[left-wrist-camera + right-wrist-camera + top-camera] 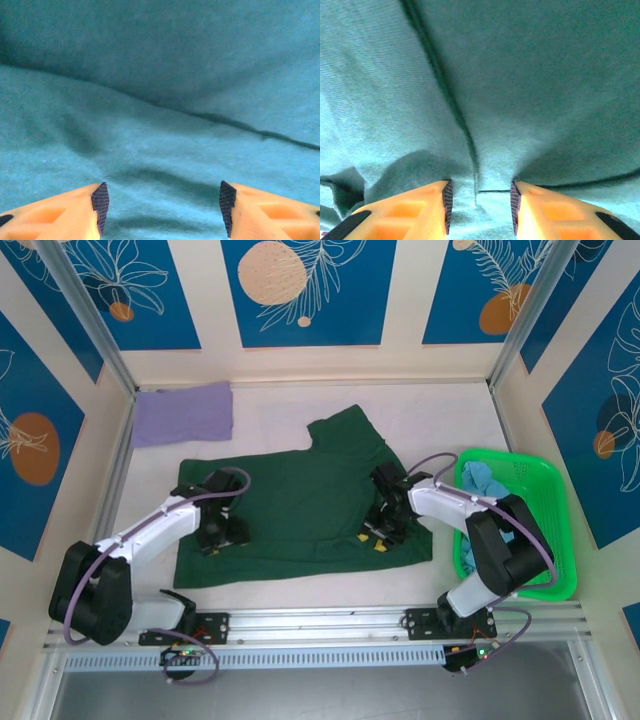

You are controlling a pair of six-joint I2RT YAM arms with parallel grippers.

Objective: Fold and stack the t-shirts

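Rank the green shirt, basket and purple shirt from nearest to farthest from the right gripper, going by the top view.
1. Green shirt: directly under the right gripper, which is over the shirt's right part.
2. Basket: to the gripper's right, beside the green shirt.
3. Purple shirt: far back-left corner.

Left arm (150, 528) and right arm (452, 504) reaching down onto the dark green cloth t-shirt (300, 505), left gripper (162, 207) gaping wide, right gripper (479, 205) gaping less

Lab enclosure: aluminium rail (320, 618), printed wall panels (308, 290)
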